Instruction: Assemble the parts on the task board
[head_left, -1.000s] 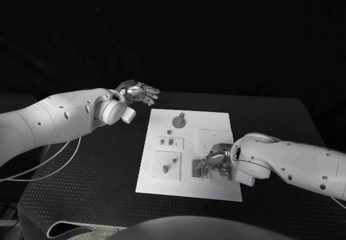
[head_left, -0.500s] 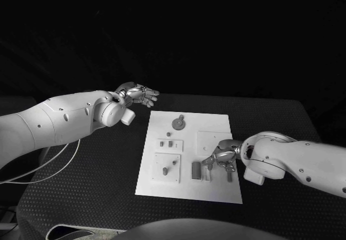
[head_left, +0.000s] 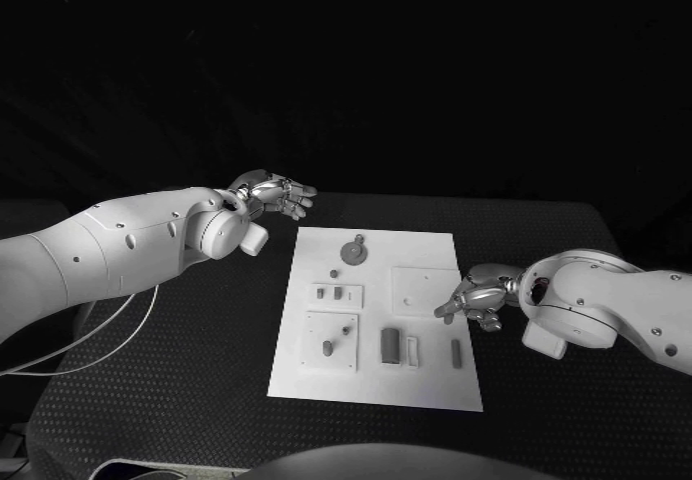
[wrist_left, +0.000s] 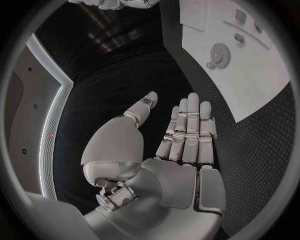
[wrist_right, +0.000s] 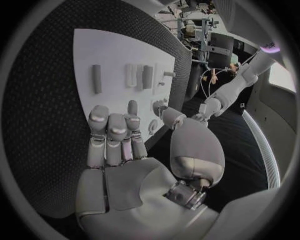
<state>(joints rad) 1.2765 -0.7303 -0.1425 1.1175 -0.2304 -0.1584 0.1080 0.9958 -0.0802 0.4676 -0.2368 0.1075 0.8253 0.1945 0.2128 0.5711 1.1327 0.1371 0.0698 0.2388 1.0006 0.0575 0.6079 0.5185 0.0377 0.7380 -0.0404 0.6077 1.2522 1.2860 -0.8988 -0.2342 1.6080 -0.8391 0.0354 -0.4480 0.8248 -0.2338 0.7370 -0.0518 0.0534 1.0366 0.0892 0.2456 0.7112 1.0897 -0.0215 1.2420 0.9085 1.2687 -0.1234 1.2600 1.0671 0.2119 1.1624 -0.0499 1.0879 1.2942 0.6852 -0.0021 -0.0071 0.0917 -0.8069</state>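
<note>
From the head view, the task board (head_left: 378, 310) lies mid-table (head_left: 173, 380), parts (head_left: 391, 345) on it; the right hand (head_left: 479, 296) hovers at its edge, probably empty. Its wrist view shows fingers (wrist_right: 109, 135) partly curled, holding nothing, perhaps readying to pick. The left hand (wrist_left: 169, 145) waits open-fingered, clear of the board.

The head camera looks down from above and behind at the black textured table (head_left: 173, 350) and sees the whole white rectangular task board (head_left: 378, 320). The left wrist camera sits close behind the silver left hand (wrist_left: 181, 145) and faces past it to the far end of the board (wrist_left: 250, 65). The right wrist camera sits close behind the silver right hand (wrist_right: 119, 145) and faces the near end of the board (wrist_right: 112, 55). All three views share the board.
</note>
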